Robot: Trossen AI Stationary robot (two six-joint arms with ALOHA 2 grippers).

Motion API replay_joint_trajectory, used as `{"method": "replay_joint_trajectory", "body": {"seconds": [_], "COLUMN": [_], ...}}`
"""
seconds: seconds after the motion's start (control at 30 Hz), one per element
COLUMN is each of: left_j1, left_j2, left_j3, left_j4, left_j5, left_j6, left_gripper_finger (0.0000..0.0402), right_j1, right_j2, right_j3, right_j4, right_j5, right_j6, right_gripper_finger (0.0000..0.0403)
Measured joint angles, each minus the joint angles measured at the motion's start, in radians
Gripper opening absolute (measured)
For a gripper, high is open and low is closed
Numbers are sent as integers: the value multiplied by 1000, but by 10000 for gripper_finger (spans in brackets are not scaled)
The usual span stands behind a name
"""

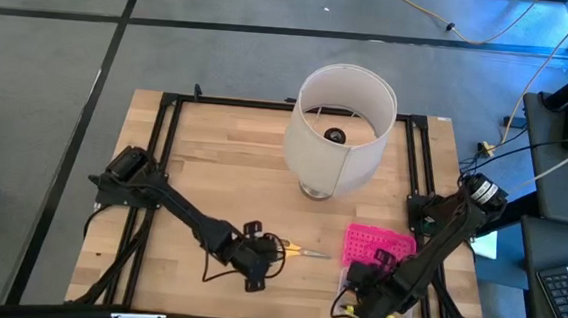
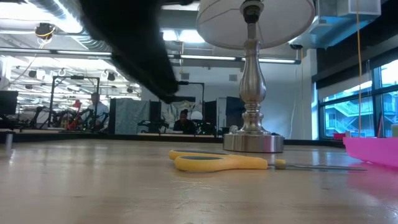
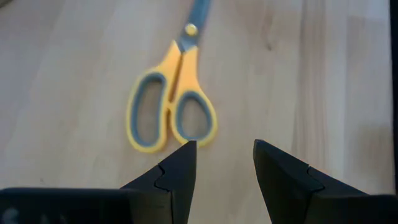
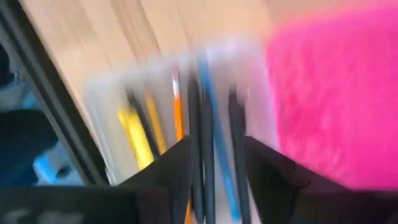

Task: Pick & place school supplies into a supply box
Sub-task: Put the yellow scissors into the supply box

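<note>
Yellow-handled scissors point(image 1: 303, 250) lie flat on the wooden table, shut, blades toward the table's right. My left gripper point(image 1: 274, 250) stands open just left of the handles point(image 3: 171, 112), slanting down, with nothing between its fingers. My right gripper point(image 1: 363, 290) hangs open, pointing down over the supply box's clear base point(image 4: 106, 99). In that base lie black pens point(image 4: 236, 124), a blue pen point(image 4: 208, 93), an orange pencil point(image 4: 178, 112) and yellow ones point(image 4: 134, 134). The pink dotted lid point(image 1: 378, 244) lies open on the base's far side.
A big white lampshade point(image 1: 338, 128) on a metal lamp foot point(image 2: 253, 142) stands at the table's far middle, behind the scissors point(image 2: 217, 162). A black frame rail point(image 1: 419, 163) runs along the table's edges. The scissors lie on the wood between the two arms.
</note>
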Motion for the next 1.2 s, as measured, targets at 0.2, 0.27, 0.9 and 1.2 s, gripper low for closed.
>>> {"method": "replay_joint_trajectory", "body": {"seconds": [0.2, 0.27, 0.9, 1.2], "left_j1": [-31, -39, -81, -80], "left_j2": [0, 0, 0, 0], "left_j3": [0, 0, 0, 0], "left_j4": [-21, -20, -17, -18], "left_j5": [2, 2, 115, 115], "left_j6": [68, 80, 116, 117], "left_gripper_finger": [152, 152, 152, 152], "right_j1": [-1, -3, -153, -209], "right_j2": [0, 0, 0, 22], "right_j3": [55, 55, -132, -213], "right_j4": [109, 173, 823, 978], "right_j5": [379, 484, 500, 492], "right_j6": [-229, -276, -813, -873], "right_gripper_finger": [143, 143, 156, 264]}}
